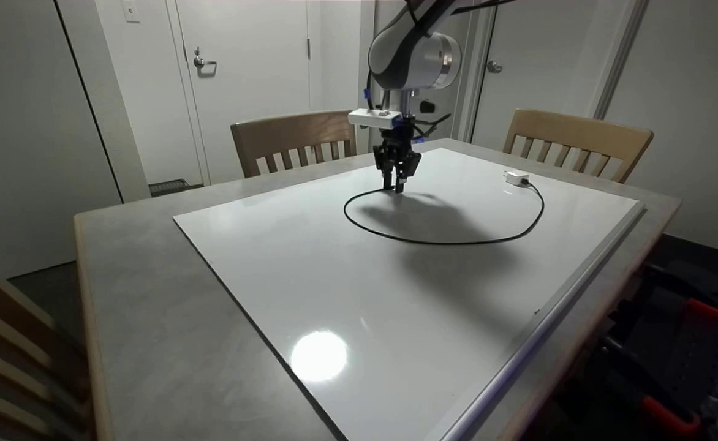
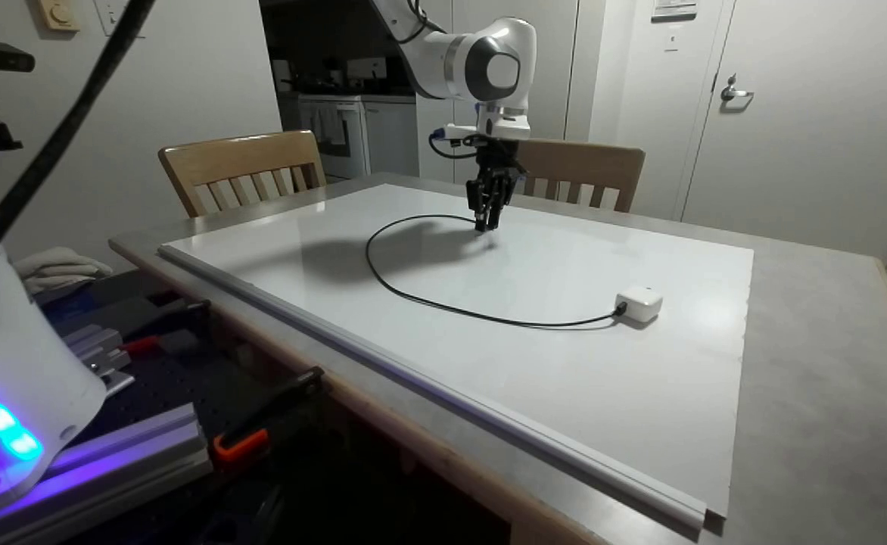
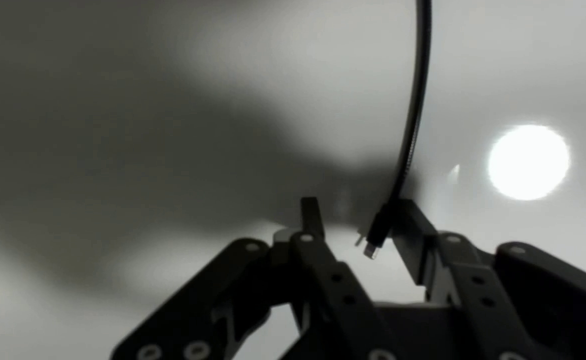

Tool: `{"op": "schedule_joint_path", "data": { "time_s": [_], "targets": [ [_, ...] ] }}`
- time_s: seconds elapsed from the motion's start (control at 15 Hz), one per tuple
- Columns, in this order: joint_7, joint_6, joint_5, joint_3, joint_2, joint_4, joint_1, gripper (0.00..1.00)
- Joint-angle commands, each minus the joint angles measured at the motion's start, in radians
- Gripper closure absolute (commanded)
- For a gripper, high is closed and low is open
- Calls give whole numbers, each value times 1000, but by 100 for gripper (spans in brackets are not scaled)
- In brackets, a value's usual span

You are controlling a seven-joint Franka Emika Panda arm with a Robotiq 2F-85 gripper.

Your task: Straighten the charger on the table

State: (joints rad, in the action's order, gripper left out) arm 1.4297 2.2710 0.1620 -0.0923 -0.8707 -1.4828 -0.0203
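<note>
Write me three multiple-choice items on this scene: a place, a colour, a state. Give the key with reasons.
1. Where is the free plug of the cable?
A: on a chair
B: between the fingers of the gripper
C: on the floor

2. What colour is the charger block?
A: white
B: red
C: green

3. How does the cable lie?
A: dead straight
B: knotted
C: in a wide curve

Key:
1 B: the wrist view shows it there, nearer one finger than the other.
2 A: its casing shows white in both exterior views.
3 C: both exterior views show it bending round in a broad arc.
</note>
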Motion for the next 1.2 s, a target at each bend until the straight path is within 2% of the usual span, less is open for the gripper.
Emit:
{"op": "schedule_joint_path", "data": {
  "time_s": [0.0,0.07,0.2,0.67,1.13],
  "targets": [
    [-5,-2,11,-4,11,-22,-1,88],
    [-5,1,10,-5,9,-20,-1,96],
    [-9,5,7,-5,4,-12,-2,100],
    [-68,-1,-22,-5,-35,63,2,98],
    [-251,-45,-28,32,-156,304,18,98]
  ]
}}
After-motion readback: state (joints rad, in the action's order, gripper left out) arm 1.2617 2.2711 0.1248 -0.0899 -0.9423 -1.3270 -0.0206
